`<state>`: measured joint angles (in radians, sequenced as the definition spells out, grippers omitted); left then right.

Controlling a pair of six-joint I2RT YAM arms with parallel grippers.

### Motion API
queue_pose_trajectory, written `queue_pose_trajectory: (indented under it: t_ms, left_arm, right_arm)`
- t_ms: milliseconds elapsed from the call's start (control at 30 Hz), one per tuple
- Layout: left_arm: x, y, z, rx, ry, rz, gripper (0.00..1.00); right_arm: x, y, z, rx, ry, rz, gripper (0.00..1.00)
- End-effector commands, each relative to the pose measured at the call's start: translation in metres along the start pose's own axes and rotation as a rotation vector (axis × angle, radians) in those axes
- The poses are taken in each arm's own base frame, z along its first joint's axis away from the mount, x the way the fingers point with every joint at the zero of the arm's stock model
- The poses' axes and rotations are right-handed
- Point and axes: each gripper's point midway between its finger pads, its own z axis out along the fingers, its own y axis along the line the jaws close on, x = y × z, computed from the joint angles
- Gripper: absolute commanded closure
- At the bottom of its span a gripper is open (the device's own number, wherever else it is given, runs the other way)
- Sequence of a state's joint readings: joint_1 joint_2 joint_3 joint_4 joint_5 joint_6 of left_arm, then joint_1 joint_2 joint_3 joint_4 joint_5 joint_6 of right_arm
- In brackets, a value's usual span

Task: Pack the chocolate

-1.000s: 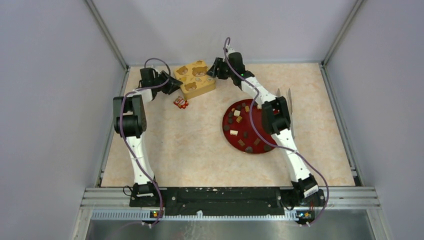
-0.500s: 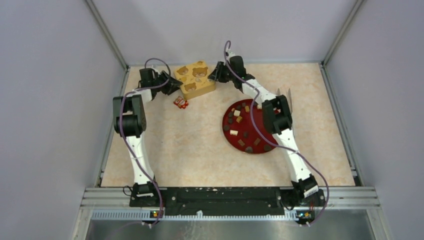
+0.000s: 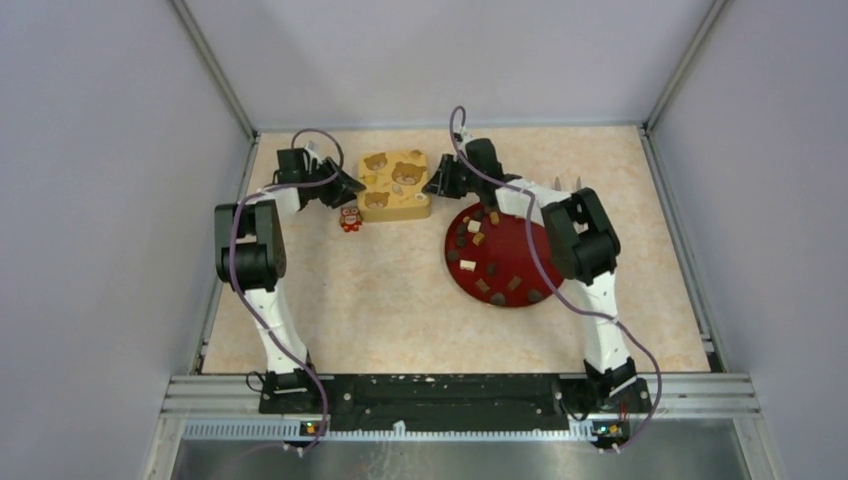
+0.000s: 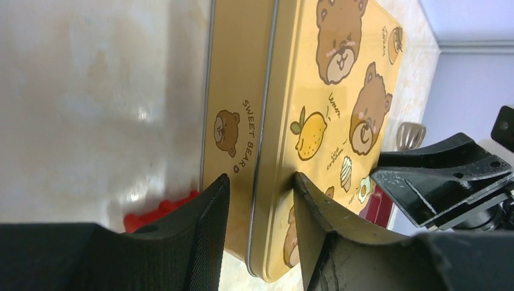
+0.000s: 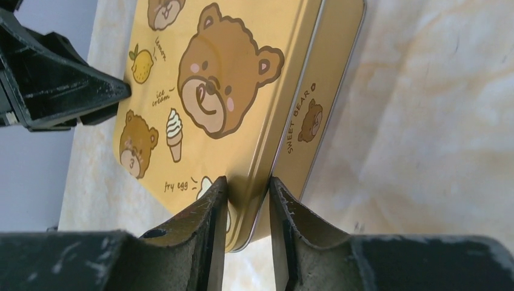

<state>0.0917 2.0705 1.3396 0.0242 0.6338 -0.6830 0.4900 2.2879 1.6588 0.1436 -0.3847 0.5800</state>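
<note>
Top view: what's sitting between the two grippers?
The bear-printed tin fills the whole stretch between the left gripper and the right gripper, and each gripper clamps an opposite end of it. The top view shows this, and both wrist views show fingers pinching the tin's edge.

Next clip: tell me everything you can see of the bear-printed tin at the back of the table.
The tin is a shallow, rounded-corner rectangle of glossy yellow-tan metal, printed with brown bears, a lemon, ice cream and a fried egg; its side reads SWEET BEAR. The lid is on. It appears to lie flat on the table, far centre. The left hand and right hand pinch opposite edges.
</note>
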Motion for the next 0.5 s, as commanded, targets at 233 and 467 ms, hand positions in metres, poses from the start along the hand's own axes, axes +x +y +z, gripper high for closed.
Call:
queue_pose_trajectory:
  t_ms: [233, 467]
  left_arm:
    - [0.026, -0.025, -0.034, -0.124, 0.048, 0.098, 0.36]
    - [0.006, -0.047, -0.051, -0.128, -0.018, 0.146, 0.25]
  right_arm:
    - [-0.024, 0.030, -0.049, 0.112, -0.055, -0.114, 0.44]
    - [-0.077, 0.050, -0.055, 0.136, -0.174, -0.179, 0.42]
